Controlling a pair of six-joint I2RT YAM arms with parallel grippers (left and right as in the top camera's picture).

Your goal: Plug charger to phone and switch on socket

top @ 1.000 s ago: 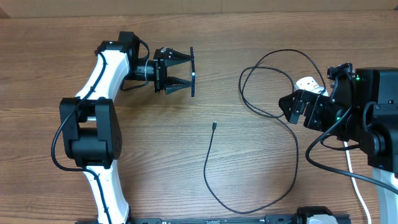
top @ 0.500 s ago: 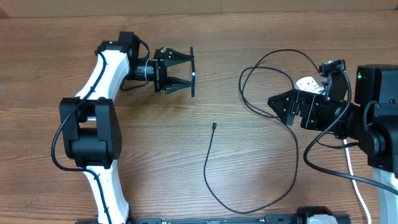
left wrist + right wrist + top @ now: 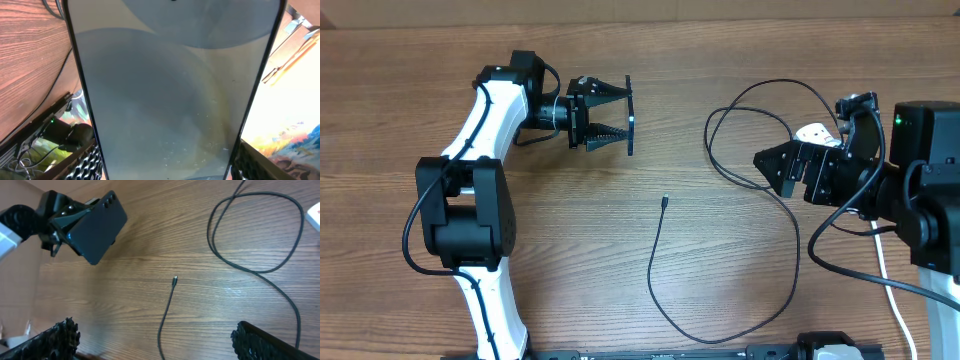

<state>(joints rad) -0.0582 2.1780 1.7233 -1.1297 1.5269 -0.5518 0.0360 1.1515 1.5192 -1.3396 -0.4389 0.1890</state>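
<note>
Right now my left gripper (image 3: 610, 115) is clamped on the phone (image 3: 630, 115), holding it on edge; through the left wrist camera it fills the middle of the view. The charger (image 3: 654, 245) lies loose on the wooden table (image 3: 570, 250), its plug tip (image 3: 664, 202) bare and well apart from the phone. Beyond the plug tip the charger curls into a loop near my right gripper (image 3: 767, 165), whose jaws stand wide apart with nothing between them. Farther from the plug tip than that gripper, I can make out only a white corner of the socket (image 3: 812, 131), the rest hidden by the arm
</note>
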